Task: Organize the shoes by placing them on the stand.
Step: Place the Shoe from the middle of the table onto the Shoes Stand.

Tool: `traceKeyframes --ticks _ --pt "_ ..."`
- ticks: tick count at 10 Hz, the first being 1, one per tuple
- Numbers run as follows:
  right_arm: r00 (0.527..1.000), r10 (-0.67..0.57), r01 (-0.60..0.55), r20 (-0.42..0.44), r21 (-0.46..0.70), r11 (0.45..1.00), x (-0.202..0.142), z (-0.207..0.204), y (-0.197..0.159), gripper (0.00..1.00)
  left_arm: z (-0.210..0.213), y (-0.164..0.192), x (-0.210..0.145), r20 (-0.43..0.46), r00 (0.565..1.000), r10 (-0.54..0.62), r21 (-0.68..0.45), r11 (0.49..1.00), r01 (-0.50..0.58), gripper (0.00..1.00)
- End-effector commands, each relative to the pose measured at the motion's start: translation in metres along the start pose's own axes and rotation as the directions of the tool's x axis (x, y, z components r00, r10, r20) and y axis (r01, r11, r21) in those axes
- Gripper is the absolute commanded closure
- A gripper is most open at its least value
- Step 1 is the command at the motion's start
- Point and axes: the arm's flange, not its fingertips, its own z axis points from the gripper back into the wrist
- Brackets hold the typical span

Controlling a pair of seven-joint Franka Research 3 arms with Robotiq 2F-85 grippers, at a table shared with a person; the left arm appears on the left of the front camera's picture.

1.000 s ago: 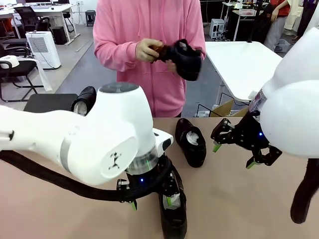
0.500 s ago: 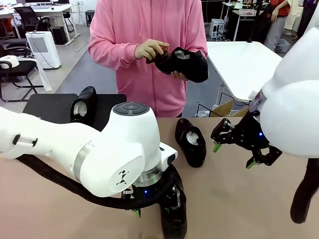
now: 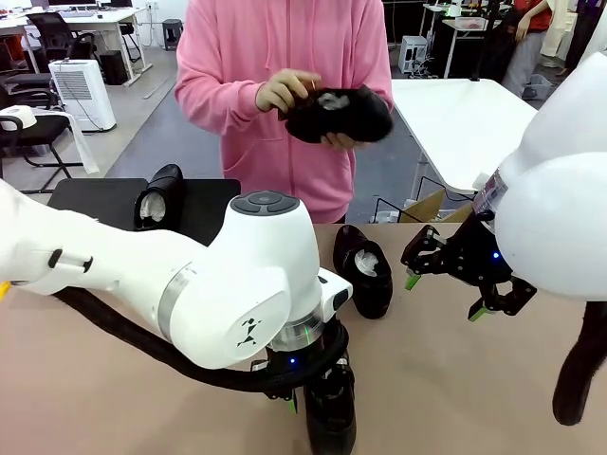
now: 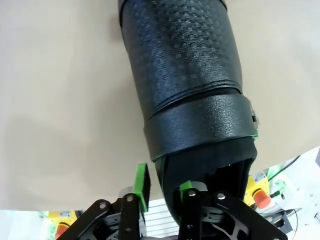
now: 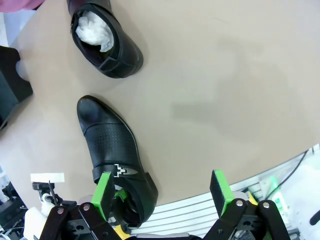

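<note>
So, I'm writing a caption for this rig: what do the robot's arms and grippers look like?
The left arm and right arm are glossy white with rounded joints; the left carries a black cable sleeve. The left gripper and right gripper are black linkages with green pads.

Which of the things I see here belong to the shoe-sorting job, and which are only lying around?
Belonging to the job: low flat matte-black stand; glossy black leather shoe on it; second shoe mid-table; third shoe at the near edge; fourth shoe in the person's hands.
Just lying about: brown cardboard box; white boxy floor appliance; black office chair.
</note>
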Motion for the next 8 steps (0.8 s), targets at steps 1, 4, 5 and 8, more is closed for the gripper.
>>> traceKeyframes --ticks 1,4,5,8 --pt "1.000 0.016 -0.016 -0.004 0.025 1.000 0.003 -0.002 0.000 0.00 -0.003 -0.007 0.006 0.002 1.000 -0.022 0.004 1.000 0.022 1.00" --pt "1.000 0.016 -0.016 -0.004 0.025 1.000 0.003 -0.002 0.000 0.00 0.008 -0.005 0.010 0.007 0.998 -0.061 -0.008 0.998 0.061 1.00" --pt "1.000 0.016 -0.016 -0.004 0.025 1.000 0.003 -0.002 0.000 0.00 0.019 -0.001 0.012 0.000 0.999 -0.046 -0.012 0.999 0.046 1.00" --pt "1.000 0.016 -0.016 -0.004 0.025 1.000 0.003 -0.002 0.000 0.00 0.103 0.035 0.039 0.226 0.972 -0.067 -0.014 0.997 0.072 1.00"
